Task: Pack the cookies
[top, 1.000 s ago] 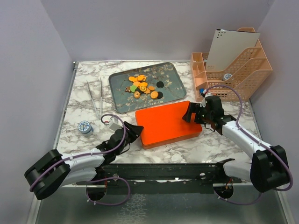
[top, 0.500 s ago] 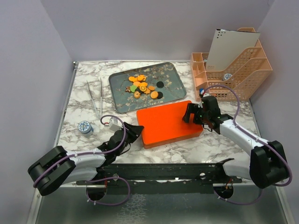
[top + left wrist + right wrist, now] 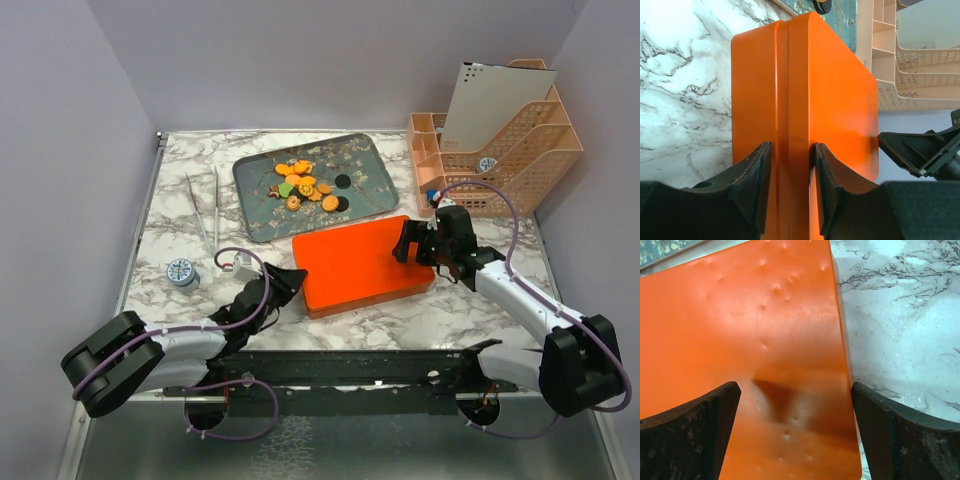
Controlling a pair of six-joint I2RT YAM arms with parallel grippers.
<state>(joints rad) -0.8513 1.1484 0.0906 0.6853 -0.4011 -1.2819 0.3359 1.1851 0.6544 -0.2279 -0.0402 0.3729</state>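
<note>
The cookies [image 3: 305, 187], mostly round orange ones with green and black ones, lie in a pile on a dark patterned tray [image 3: 370, 165] at the back. A closed orange box [image 3: 355, 262] lies in front of the tray. My left gripper [image 3: 290, 283] is shut on the box's left edge; in the left wrist view [image 3: 790, 165] its jaws press either side of the rim of the box [image 3: 805, 90]. My right gripper [image 3: 412, 243] is open over the box's right end; in the right wrist view [image 3: 795, 410] its fingers straddle the lid [image 3: 740, 340].
Tweezers [image 3: 203, 208] lie left of the tray. A small blue-and-white round object [image 3: 181, 272] and a small white piece [image 3: 243, 266] sit near the left arm. A pink desk organizer [image 3: 495, 165] holding a card stands at the back right.
My right gripper has stayed nearly in place over the box's right end. My left gripper has stayed on the box's left edge.
</note>
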